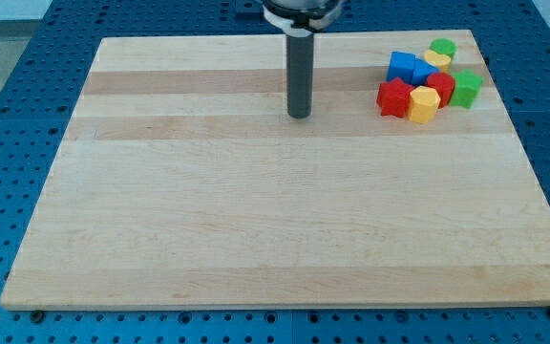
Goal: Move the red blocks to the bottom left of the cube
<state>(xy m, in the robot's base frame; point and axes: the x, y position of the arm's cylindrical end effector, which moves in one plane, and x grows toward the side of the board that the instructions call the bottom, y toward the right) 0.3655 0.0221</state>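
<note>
Red star (393, 97) and another red block (440, 88) are sitting bunched with the blues, yellows, greens at the tabletop's (256, 220) top right; no pincer here, my tip (299, 116) is touching nothing, well left of them

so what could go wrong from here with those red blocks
The red blocks sit packed against the yellow blocks and blue blocks, so a push from my tip could drag the neighbours along. The cluster lies near the board's top right edge; a wrong push might send the green blocks off.
</note>
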